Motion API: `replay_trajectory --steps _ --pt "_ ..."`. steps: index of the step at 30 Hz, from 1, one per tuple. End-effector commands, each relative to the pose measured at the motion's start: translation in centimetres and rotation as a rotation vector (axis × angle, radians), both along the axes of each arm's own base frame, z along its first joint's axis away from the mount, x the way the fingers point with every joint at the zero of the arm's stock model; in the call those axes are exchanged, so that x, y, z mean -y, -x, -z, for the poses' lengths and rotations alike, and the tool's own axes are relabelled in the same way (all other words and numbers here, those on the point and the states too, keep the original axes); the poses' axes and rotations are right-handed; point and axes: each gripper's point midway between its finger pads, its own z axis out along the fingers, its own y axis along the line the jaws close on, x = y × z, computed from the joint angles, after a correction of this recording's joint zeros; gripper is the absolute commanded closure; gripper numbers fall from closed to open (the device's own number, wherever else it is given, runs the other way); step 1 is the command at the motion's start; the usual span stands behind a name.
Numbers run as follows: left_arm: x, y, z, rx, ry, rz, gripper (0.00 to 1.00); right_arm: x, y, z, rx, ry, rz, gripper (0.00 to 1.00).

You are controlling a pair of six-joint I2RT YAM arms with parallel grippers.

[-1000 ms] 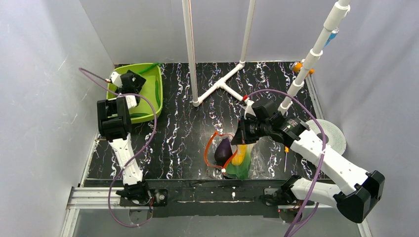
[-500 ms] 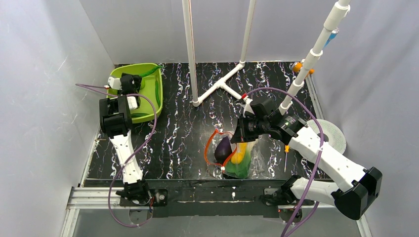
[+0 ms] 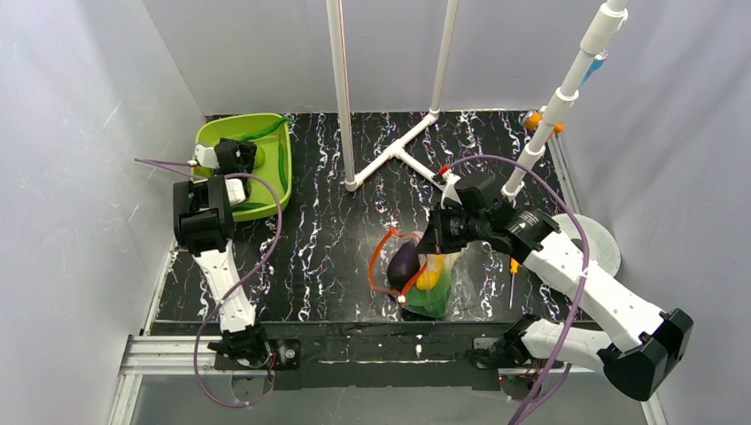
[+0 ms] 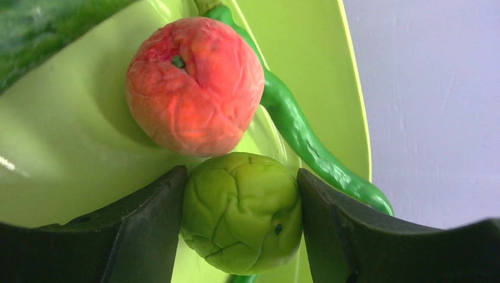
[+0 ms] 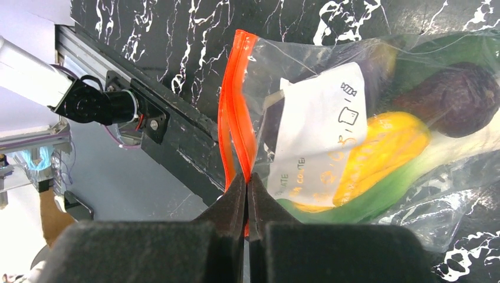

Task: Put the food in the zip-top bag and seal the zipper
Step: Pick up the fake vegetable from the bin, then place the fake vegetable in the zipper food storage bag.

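My left gripper [image 3: 232,158] is down in the lime-green tray [image 3: 282,142]. In the left wrist view its fingers [image 4: 147,230] press both sides of the round lime-green fruit [image 4: 239,212]. The red-orange fruit [image 4: 194,85] and a long green pod [image 4: 306,138] lie just beyond it. My right gripper [image 3: 431,243] is shut on the red-orange zipper [image 5: 233,118] of the clear zip-top bag [image 3: 443,288], whose mouth [image 3: 383,257] gapes. The bag holds the purple eggplant [image 3: 403,263], the yellow piece [image 5: 383,153] and the leafy green vegetable [image 5: 365,203].
A white pipe frame [image 3: 390,150] stands behind the bag. An orange-handled screwdriver [image 3: 513,279] lies to the right of the bag, and a white round disc [image 3: 595,241] sits at the table's right edge. White walls enclose the left, back and right sides.
My left gripper has shifted a little nearer within the tray and settled round the lime-green fruit. My right gripper has moved slightly, still holding the zipper; the bag shifted with it.
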Motion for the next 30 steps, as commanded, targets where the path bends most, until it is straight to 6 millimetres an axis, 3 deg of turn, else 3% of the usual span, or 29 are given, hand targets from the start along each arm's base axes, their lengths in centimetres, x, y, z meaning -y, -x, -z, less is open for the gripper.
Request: replay_trajectory --steps 1,6,11,14,19,26,28,29,30 --pt "2.0 1.3 -5.6 0.050 0.040 0.079 0.66 0.5 -0.2 -1.5 0.063 -0.041 0.028 0.99" --pt "4.8 3.5 -8.1 0.049 0.122 0.190 0.67 0.4 -0.4 -1.2 0.061 -0.042 0.038 0.99" --pt "7.5 6.8 -12.0 0.072 0.158 0.317 0.65 0.0 -0.4 -1.6 0.066 -0.078 0.041 0.99" --pt "10.2 9.1 -14.6 0.099 0.189 0.458 0.65 0.0 -0.3 -1.8 0.072 -0.097 0.046 0.99" --pt "15.2 13.7 -16.4 0.078 0.313 0.721 0.69 -0.2 -0.4 -2.3 0.085 -0.129 0.052 0.99" --pt "22.2 23.7 -17.2 0.039 0.374 1.088 0.58 -0.9 -0.3 -2.5 0.072 -0.157 0.042 0.99" --pt "25.2 27.2 -17.3 0.036 0.333 1.226 0.57 -1.0 -0.4 -2.5 0.069 -0.160 0.039 0.99" --pt "28.0 30.5 -18.0 0.045 0.277 1.341 0.57 -1.2 -0.4 -2.6 0.067 -0.167 0.034 0.99" --pt "31.8 35.3 -18.4 0.068 0.203 1.503 0.54 -1.5 -0.5 -2.8 0.065 -0.180 0.033 0.99"
